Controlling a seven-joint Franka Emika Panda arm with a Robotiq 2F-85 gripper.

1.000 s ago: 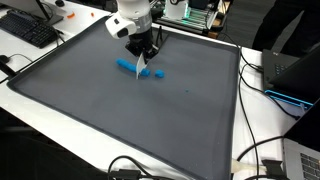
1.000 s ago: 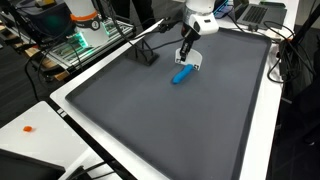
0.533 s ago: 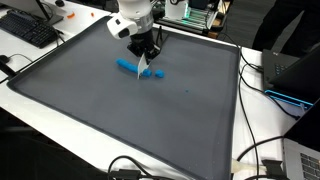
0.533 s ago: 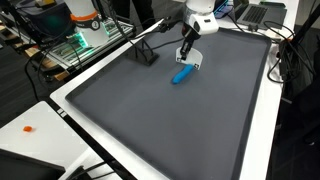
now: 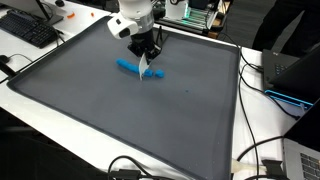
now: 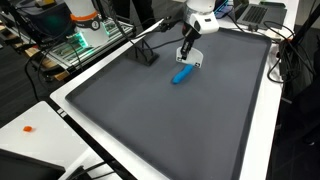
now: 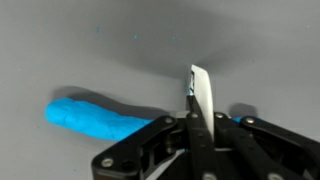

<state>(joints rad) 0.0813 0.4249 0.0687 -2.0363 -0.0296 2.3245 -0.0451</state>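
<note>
my gripper (image 7: 195,128) pinched on white strip (image 7: 201,90) | just beside blue roll (image 7: 95,117) | strip likely light, stiff; I grip its base

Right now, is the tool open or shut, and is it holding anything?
Tool: shut, gripping a thin white strip. The blue piece lies beside it, not held.

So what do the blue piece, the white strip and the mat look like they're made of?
Blue piece: matte, slightly lumpy surface, probably modelling clay or play-dough.
White strip, pinched in the shut gripper: thin, flat and smooth with a faint sheen, likely plastic or stiff card.
Mat: dark grey, matte and uniform, perhaps rubber or fabric.
</note>
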